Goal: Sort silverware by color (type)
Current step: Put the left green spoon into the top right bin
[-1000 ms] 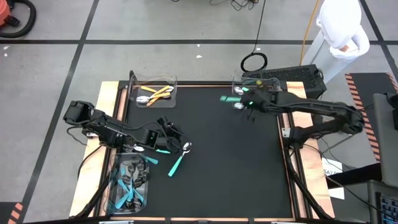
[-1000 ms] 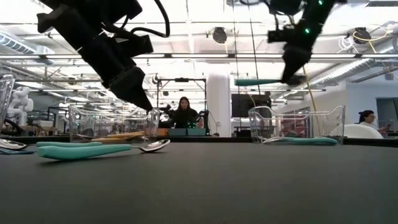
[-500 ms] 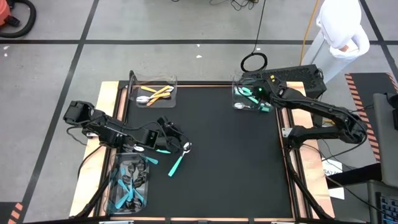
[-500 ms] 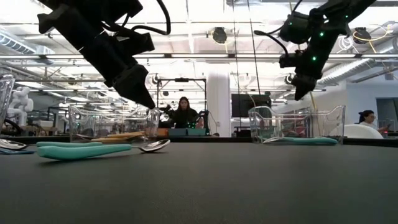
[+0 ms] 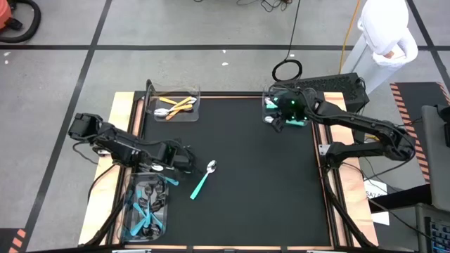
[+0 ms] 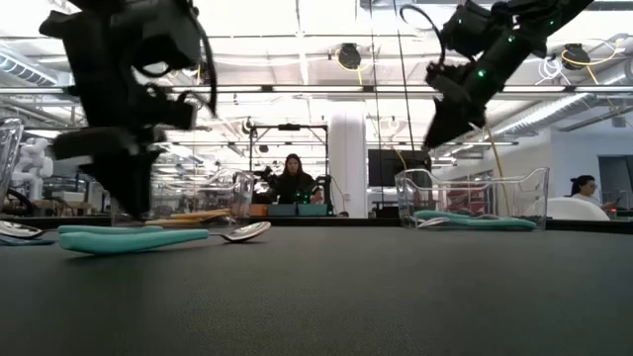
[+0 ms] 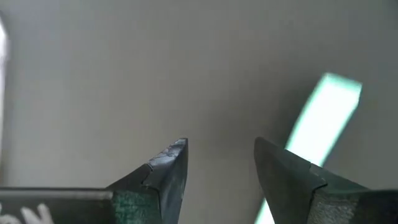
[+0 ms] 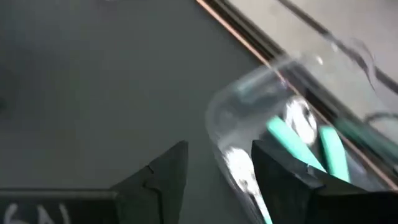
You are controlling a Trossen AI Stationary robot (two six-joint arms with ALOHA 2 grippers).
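left gripper (image 5: 188, 160) open and empty, teal spoon (image 5: 202, 180) just beside it on black mat (image 5: 260, 183)

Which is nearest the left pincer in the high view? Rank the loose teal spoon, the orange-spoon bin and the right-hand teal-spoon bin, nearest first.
1. Loose teal spoon: on the mat, just to the right of the left pincer.
2. Orange-spoon bin: at the mat's far left corner.
3. Right-hand teal-spoon bin: far right corner, under the right pincer.

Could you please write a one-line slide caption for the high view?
Left gripper hovers open beside a teal-handled spoon on the mat; right gripper, empty, sits at the far-right bin.
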